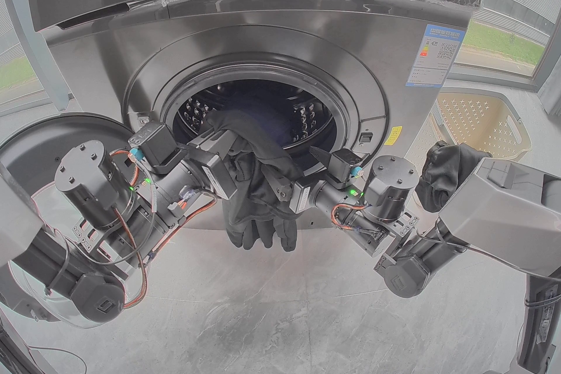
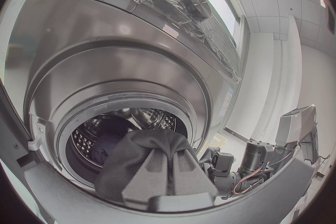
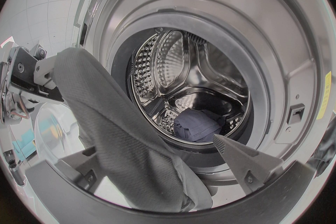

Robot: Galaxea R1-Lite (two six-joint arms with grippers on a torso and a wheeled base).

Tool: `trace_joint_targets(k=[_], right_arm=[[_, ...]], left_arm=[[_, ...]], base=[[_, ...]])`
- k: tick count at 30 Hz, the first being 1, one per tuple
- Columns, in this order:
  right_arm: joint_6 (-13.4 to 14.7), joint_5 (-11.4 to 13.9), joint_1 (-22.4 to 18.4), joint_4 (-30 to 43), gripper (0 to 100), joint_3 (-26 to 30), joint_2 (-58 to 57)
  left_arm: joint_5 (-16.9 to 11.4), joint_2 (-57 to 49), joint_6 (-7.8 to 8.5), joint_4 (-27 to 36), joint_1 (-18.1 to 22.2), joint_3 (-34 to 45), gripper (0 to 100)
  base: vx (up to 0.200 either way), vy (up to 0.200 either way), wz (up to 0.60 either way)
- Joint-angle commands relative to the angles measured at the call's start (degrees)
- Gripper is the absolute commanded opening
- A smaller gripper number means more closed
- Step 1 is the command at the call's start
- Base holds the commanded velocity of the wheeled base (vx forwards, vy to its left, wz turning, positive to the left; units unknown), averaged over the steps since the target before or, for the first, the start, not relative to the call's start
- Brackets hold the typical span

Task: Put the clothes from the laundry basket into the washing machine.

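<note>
A black garment hangs in front of the washing machine's drum opening, its lower end dangling below the rim. My left gripper is shut on the garment's upper part, right at the opening's lower edge; in the head view the left gripper is at the opening's left. My right gripper stands open beside it, the black garment draped over one finger while the other finger is bare. A dark blue garment lies at the bottom of the drum.
The machine's round door is swung open to the left, behind my left arm. A beige laundry basket stands on the floor right of the machine, with another dark garment bunched near my right arm. Grey floor lies in front.
</note>
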Motion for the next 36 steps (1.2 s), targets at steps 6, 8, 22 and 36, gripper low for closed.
trace_joint_targets(k=[6,8,22,36], right_arm=[[-0.01,0.00,-0.03,-0.84,0,-0.28,-0.16],[-0.01,0.00,-0.03,-0.84,0,0.51,-2.18],[-0.89,-0.08,-1.00,-0.58,0,8.33,-11.15],[-0.63,-0.08,1.37,-0.76,0,10.62,-17.65]], left_arm=[[-0.17,0.04,-0.01,-0.09,-0.08,0.37,0],[-0.25,0.12,-0.01,-0.09,-0.08,0.46,0],[-0.43,0.56,-0.01,-0.09,-0.17,1.08,0],[-5.44,2.85,-0.10,-0.09,-0.43,6.97,100]], base=[[0.000,0.000,0.00],[0.000,0.000,0.00],[0.000,0.000,0.00],[0.000,0.000,0.00]])
